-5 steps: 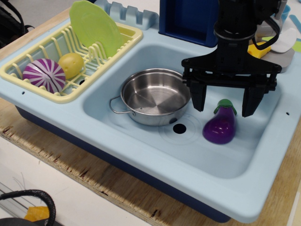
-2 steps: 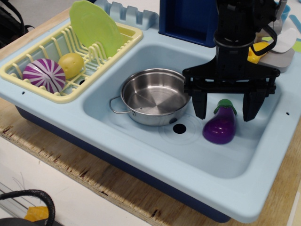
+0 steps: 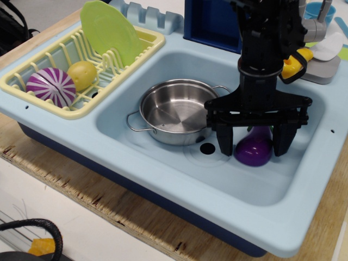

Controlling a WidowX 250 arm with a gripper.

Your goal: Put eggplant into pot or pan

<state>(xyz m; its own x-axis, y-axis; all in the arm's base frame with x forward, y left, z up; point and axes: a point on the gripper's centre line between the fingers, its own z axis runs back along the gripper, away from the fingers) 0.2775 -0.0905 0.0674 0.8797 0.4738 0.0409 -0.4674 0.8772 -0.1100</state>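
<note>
The purple eggplant (image 3: 253, 150) lies on the floor of the light blue sink (image 3: 163, 168), right of the drain hole; its green stem end is hidden behind the gripper. My black gripper (image 3: 254, 144) is open and low over it, one finger (image 3: 225, 140) on the left of the eggplant and one on the right, straddling it. I cannot tell if the fingers touch it. The shiny steel pot (image 3: 178, 111) stands empty in the sink just left of the gripper, with a wire handle toward the front left.
A yellow dish rack (image 3: 32, 81) at the left holds a purple-and-white striped ball (image 3: 50, 86), a yellow ball (image 3: 82, 75) and a green plate (image 3: 110, 31). A dark blue box (image 3: 212, 22) stands behind the sink. The drain hole (image 3: 207, 148) lies between pot and eggplant.
The gripper has come down and slightly left, from above the eggplant to straddling it near the sink floor. Its jaws are still as wide open. The eggplant and pot have not moved.
</note>
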